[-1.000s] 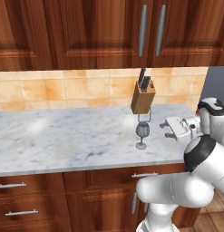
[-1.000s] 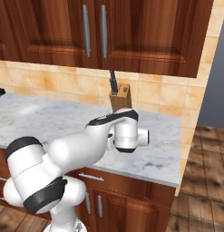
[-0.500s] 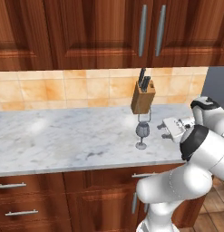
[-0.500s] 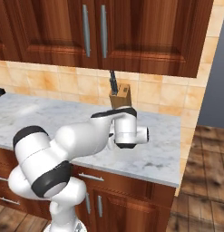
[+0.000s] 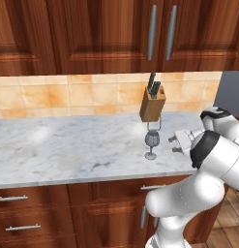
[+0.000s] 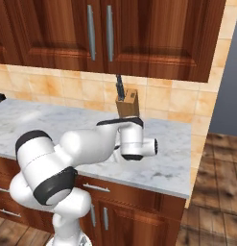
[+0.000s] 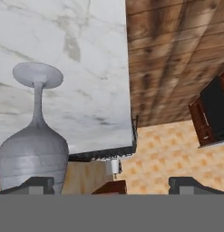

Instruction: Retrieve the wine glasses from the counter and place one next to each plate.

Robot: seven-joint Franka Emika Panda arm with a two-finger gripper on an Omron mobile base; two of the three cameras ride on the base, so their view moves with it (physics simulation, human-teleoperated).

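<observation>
On the marbled counter [image 5: 67,145] stands a smoky grey wine glass [image 5: 151,142] upright near the front edge. A second wine glass [image 5: 153,125] stands just behind it, in front of the knife block. My gripper [image 5: 174,143] hangs level to the right of the front glass, open, a short gap away from it. In the rolled hand view the glass [image 7: 34,154] lies at the left, its bowl right ahead of the left fingertip [image 7: 36,184], its foot [image 7: 37,74] further off. My gripper [image 7: 113,186] holds nothing. The plates are out of view.
A wooden knife block [image 5: 153,104] with dark handles stands against the tan tiles, also seen as the block [image 6: 127,103] behind my arm. Dark wood cabinets hang above. The counter's right end [image 6: 180,163] drops to a wooden floor [image 6: 211,192].
The arm has folded and its elbow has swung, carrying the hand slightly left toward the front glass. The jaws stay open and both glasses stand where they were.
</observation>
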